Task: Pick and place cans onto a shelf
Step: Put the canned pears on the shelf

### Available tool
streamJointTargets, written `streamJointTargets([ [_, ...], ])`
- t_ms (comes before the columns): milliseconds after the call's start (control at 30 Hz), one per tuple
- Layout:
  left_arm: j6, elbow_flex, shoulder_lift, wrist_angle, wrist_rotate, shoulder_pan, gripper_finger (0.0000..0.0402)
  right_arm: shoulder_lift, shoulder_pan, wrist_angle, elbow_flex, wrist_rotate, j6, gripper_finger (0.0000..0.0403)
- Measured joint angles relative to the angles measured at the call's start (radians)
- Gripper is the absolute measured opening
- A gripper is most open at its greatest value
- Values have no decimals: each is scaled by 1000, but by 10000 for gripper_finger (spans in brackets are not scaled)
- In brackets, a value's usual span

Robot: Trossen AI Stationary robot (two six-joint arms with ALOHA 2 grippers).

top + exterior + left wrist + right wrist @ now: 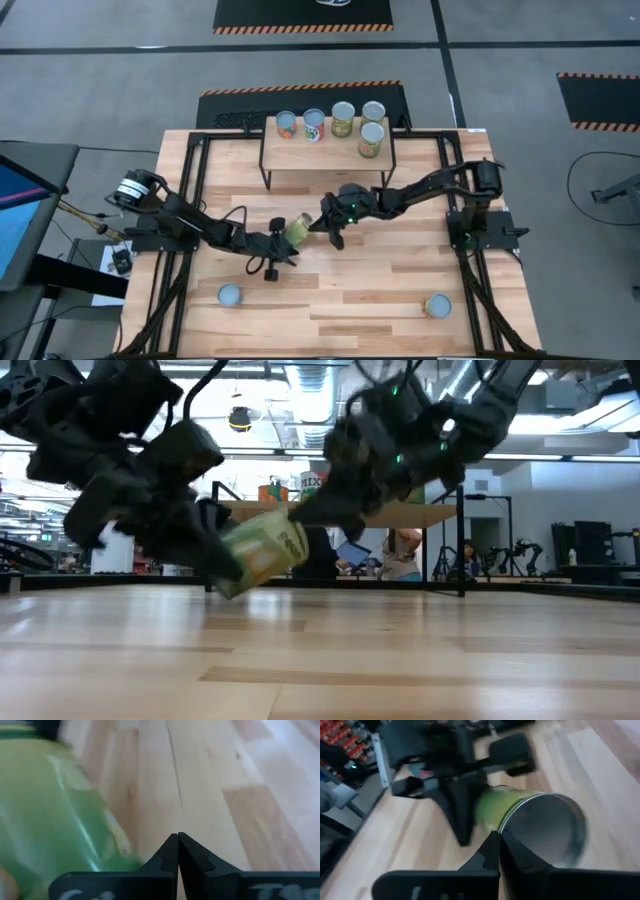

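Observation:
A can with an olive-green label (297, 229) lies tilted on the wooden tabletop between my two grippers; in the low view (262, 555) its right end is raised. My left gripper (282, 243) is shut, just to the can's left and near side. My right gripper (325, 223) is shut at the can's right, silvery end (545, 827). The shelf (328, 152) stands at the table's far side with several cans upright on its top, among them one (371, 140) near its front right corner. My left gripper is shut, and the outer side of one finger (150, 865) lies against the can's green label wall (60, 825), slanting down from the table's left. In the right wrist view its dark fingers (462, 815) stand at the can's far end. My right gripper's shut fingertips (492, 842) sit at the rim of the can's silvery end (512, 822), slanting down from the table's right; I cannot tell whether they touch it.
Two more cans stand upright near the table's front edge, one at the left (230, 294) and one at the right (437, 305). Bare planks lie between them. The shelf's black legs (462, 550) stand behind the grippers. A person (400, 555) shows in the room beyond.

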Motion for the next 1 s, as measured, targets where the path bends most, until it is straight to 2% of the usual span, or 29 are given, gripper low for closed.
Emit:
streamJointTargets([
  [233,3,1,-121,-88,-9,-2,0,-116,39,-105,-3,66,-27,4],
  [433,20,1,-247,-194,-56,-24,0,-269,76,-300,0,180,-27,5],
  [500,30,1,-287,-209,-79,-36,0,-330,90,-422,38,244,-27,4],
  [600,43,1,-332,-213,-77,-43,0,-406,113,-674,153,395,-32,4],
  [733,44,-1,-354,-212,-75,-44,0,-426,118,-994,375,556,-53,5],
  [867,35,-34,-356,-152,-29,-42,0,-375,88,-1256,608,650,-98,5],
  [1000,20,-87,-356,-16,20,-31,0,-291,15,-1441,789,671,-128,5],
])
